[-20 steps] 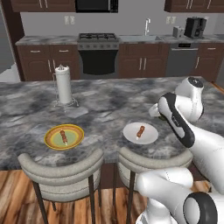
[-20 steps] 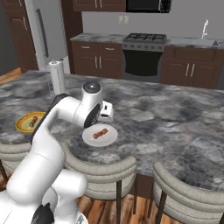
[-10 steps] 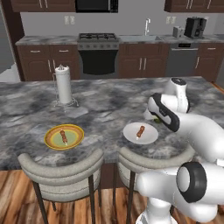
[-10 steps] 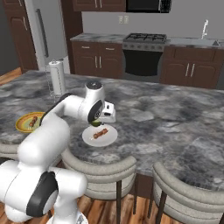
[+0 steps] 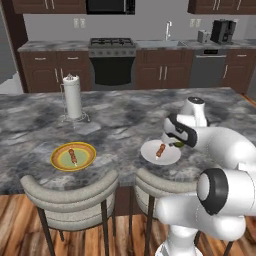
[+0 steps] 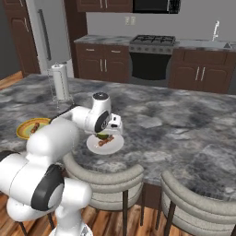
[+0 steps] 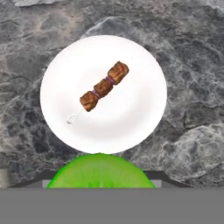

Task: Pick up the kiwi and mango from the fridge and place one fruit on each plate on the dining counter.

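Kiwi (image 7: pixel 100 171) in hand (image 6: pixel 104 135) — white plate (image 7: pixel 131 118) rim

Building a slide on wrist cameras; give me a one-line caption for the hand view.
Gripper holding the green kiwi above a white plate bearing a meat skewer on the marbled counter.

paper towel roll (image 5: pixel 73 96), meat skewers (image 7: pixel 103 88), stools (image 5: pixel 75 192), stove (image 5: pixel 112 47)

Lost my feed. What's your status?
Gripper shut on round green kiwi, above small white plate. Brown meat skewer lies mid-plate.
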Robot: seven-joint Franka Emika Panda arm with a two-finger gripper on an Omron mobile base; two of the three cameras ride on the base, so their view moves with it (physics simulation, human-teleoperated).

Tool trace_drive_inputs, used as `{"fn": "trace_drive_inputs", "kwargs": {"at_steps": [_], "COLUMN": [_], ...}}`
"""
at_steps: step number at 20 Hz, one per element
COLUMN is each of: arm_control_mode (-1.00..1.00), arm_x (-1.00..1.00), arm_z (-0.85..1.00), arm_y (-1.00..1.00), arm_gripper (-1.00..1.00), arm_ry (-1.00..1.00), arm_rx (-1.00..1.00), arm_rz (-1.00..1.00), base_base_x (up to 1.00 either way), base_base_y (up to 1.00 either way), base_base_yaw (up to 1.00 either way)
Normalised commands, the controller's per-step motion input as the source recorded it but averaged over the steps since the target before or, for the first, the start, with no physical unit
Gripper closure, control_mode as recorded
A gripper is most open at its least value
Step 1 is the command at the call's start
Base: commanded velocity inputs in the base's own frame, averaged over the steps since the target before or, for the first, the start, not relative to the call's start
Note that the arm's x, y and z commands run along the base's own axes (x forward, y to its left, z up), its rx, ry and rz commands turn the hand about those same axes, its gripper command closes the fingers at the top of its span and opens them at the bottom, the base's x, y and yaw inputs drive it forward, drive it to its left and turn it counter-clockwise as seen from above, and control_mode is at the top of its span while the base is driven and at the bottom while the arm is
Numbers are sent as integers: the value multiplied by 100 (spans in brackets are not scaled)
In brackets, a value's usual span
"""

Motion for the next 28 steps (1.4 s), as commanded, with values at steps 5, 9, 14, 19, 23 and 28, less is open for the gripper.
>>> {"fn": "trace_drive_inputs", "kwargs": {"at_steps": [5, 9, 14, 19, 23, 28], "arm_control_mode": [-100, -100, -100, -100, -100, -100], "arm_x": [5, 11, 21, 27, 20, 12], "arm_z": [-36, -26, -21, -23, -23, -23], "arm_y": [0, 0, 0, 0, 0, -1], "arm_gripper": [100, 100, 100, 100, 100, 100], "arm_ry": [0, 0, 1, 2, 3, 2], "arm_rx": [0, 0, 0, 0, 0, 0], "arm_rz": [-10, -12, -16, -12, -9, -7], "base_base_x": [0, 0, 0, 0, 0, 0], "base_base_y": [0, 0, 0, 0, 0, 0], "base_base_yaw": [0, 0, 0, 0, 0, 0]}}
